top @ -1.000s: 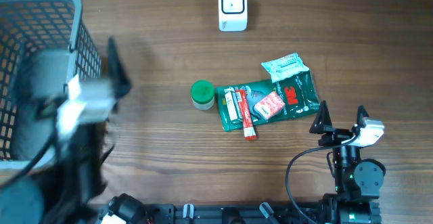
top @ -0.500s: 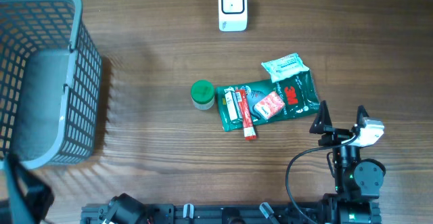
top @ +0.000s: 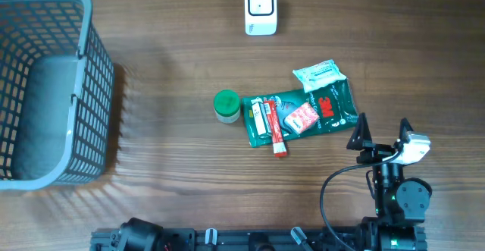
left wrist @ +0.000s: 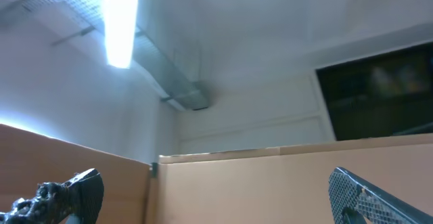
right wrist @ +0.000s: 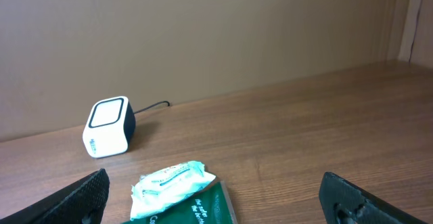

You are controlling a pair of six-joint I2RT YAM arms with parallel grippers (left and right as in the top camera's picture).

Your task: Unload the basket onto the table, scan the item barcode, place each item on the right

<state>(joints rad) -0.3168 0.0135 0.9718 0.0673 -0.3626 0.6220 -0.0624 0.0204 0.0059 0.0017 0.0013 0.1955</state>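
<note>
Jaws on both arms gape, empty. Dark green flat plastic pouch (top: 337, 113) lies on wooden bench (top: 174, 152), robot-side of white boxy barcode scanner (top: 260, 8). Right arm (top: 398, 194) best pinches pouch edge, keeping barcode uncovered, facing scanner window.

We see a brown wood-grain tabletop (top: 174, 167) backed by a plain tan wall (right wrist: 203, 34). Looking up, we find a white ceiling (left wrist: 257, 21) with a lit fluorescent tube (left wrist: 120, 21). A grey duct (left wrist: 169, 75) runs beside the tube, a dark panel (left wrist: 379, 95) sits to the right, and a tan partition (left wrist: 270, 183) stands below.
</note>
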